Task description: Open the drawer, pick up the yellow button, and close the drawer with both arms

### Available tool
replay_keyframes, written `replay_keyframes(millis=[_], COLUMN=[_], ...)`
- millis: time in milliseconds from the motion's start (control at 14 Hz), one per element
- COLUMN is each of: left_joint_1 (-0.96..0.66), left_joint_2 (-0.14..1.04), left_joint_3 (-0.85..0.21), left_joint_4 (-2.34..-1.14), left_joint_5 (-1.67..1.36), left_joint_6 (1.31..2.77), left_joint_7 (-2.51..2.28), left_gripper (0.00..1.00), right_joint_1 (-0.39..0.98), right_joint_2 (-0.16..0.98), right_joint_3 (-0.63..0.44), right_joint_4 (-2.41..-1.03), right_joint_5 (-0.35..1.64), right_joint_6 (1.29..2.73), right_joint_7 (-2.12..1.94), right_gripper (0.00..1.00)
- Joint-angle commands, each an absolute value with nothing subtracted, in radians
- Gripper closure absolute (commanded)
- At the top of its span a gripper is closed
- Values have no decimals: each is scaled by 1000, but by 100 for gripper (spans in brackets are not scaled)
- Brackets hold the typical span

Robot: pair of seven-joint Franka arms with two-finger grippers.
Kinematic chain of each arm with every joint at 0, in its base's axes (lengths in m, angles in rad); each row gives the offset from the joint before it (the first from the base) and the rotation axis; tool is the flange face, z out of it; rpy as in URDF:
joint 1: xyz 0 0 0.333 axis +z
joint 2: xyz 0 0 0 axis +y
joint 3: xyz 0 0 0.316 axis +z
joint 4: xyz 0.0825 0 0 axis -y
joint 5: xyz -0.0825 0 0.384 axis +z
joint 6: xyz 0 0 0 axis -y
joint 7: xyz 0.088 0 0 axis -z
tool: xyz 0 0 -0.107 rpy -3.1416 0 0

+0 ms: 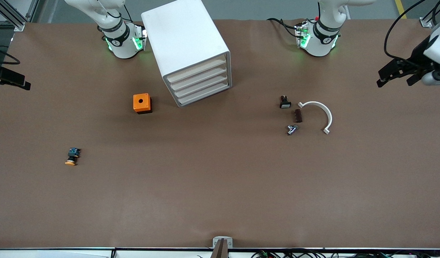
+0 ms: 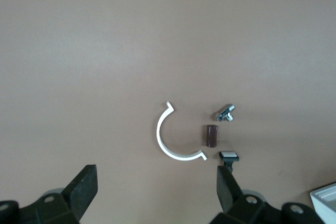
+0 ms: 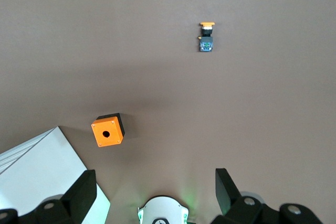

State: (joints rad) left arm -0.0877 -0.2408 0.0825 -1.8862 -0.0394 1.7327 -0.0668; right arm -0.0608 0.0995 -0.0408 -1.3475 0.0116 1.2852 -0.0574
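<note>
1. A white boxy cabinet (image 1: 186,43) with rounded edges stands on the brown table (image 1: 220,186) between the two arm bases, turned at a slant, its four shallow tray drawers facing toward the front camera and the left arm's end.
2. The topmost white tray drawer (image 1: 197,69) sits pushed in flush with the three below it; what lies in any of the drawers cannot be seen.
3. The tiny push-button (image 1: 72,156) with its flat orange-yellow cap, black body and blue rear end lies on the bare table toward the right arm's end, well apart from the cabinet and nearer to the front camera.
4. An orange cube (image 1: 142,103) with a hole on top stands just beside the cabinet, toward the right arm's end.
5. Toward the left arm's end lie a small black part with a white face (image 1: 285,102), a dark brown block (image 1: 298,115), a small silvery metal fitting (image 1: 291,129) and a white plastic half-ring (image 1: 319,115), all near one another.
6. The left gripper (image 2: 157,184) hangs over the table at the left arm's end, fingers spread wide and holding nothing.
7. The right gripper (image 3: 152,190) hangs high over the right arm's end, fingers likewise wide apart and empty.
</note>
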Motion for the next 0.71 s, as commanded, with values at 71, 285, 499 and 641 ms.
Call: replay_keyframes(millis=[71, 285, 499, 641], left_joint_1=[-92, -92, -92, -31], left_joint_2=[-249, -190, -156, -135], left_joint_3=[106, 95, 87, 57], left_joint_4=[-1879, -1783, -1720, -1701], left_joint_5=[-65, -34, -34, -37], left_joint_6=[1799, 1798, 1792, 1792], left_joint_7=[-46, -52, -63, -46], left_gripper=[0, 0, 0, 0], right_joint_1=[-55, -55, -55, -58], right_joint_2=[-4, -148, -192, -192], right_joint_3=[-43, -43, -43, -46], right_joint_4=[-1487, -1694, -1746, -1744], right_joint_5=[20, 20, 20, 20], right_joint_6=[1369, 1471, 1499, 1502], right_joint_7=[-54, -54, -54, -55], right_gripper=[0, 0, 0, 0])
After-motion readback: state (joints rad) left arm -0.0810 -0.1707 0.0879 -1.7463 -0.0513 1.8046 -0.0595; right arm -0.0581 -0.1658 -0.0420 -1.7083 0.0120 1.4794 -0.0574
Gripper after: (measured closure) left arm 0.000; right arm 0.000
